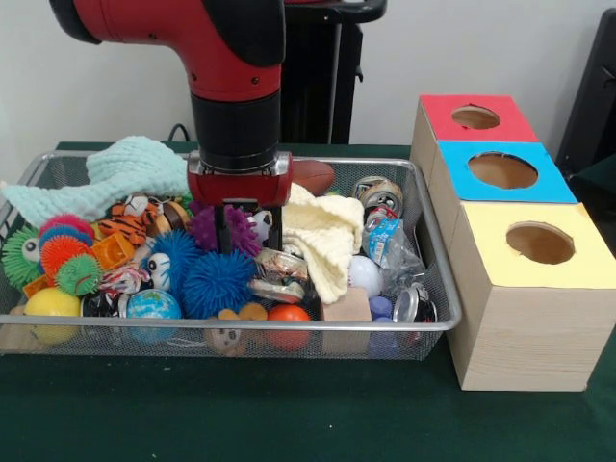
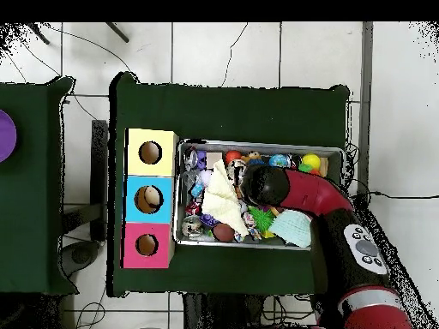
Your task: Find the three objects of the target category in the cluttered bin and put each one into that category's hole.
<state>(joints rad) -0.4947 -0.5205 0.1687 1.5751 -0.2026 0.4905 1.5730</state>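
Observation:
The wire mesh bin (image 1: 289, 325) is full of clutter; it also shows in the overhead view (image 2: 257, 144). An orange black-striped tiger plush (image 1: 127, 227) lies in its left half. A brown bear-like plush (image 1: 236, 332) lies against the front wall. More plushes show. My gripper (image 1: 251, 234) is open and hangs low over the bin's middle. Its fingers (image 1: 226, 229) straddle a purple spiky ball (image 1: 207, 228) and a white spotted toy, holding nothing. In the overhead view the arm's wrist (image 2: 261, 184) hides the gripper.
Three wooden boxes with round holes stand right of the bin: red (image 1: 476, 117), blue (image 1: 502, 170), yellow (image 1: 539, 243). Something tan shows in the blue hole (image 2: 151, 198). A mint knitted cloth (image 1: 125, 173), a cream cloth (image 1: 327, 236), blue spiky balls (image 1: 217, 281) and cans (image 1: 377, 192) fill the bin.

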